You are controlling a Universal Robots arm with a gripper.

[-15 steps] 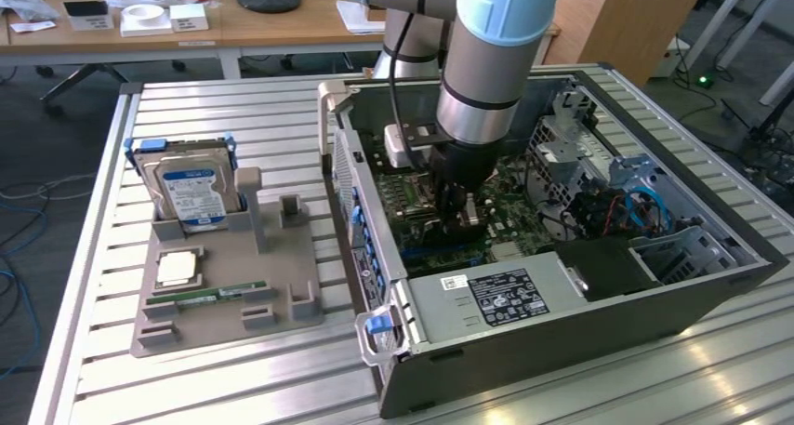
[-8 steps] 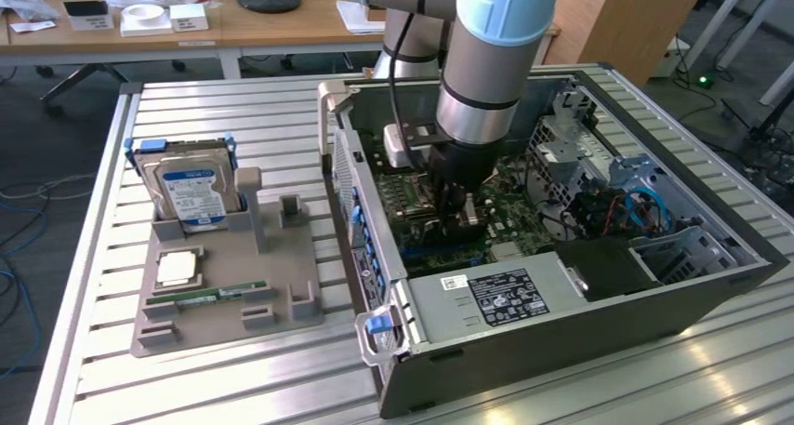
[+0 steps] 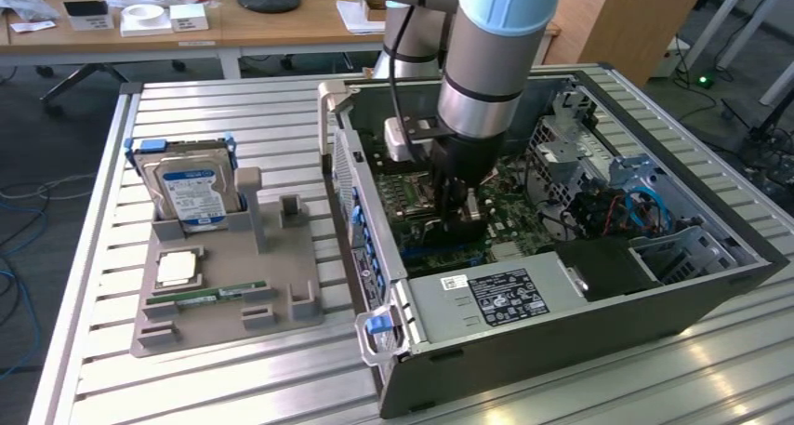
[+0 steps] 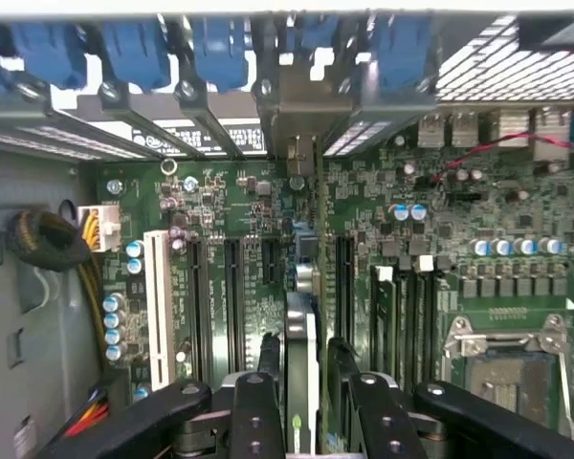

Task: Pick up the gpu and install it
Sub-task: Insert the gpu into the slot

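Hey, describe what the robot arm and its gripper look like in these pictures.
The arm is a thick silver-grey tube with a light blue joint cap at the top and a black band lower down. A small silver-white box is mounted at the wrist, with a black cable running up beside it. The gripper is black, its linkage fingers studded with round bolts.

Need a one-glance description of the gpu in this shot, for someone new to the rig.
Find the open computer case on the slatted table, then the green motherboard inside. The gpu is the thin card standing on edge in a slot, between the end effector fingers; the other long slots sit bare.
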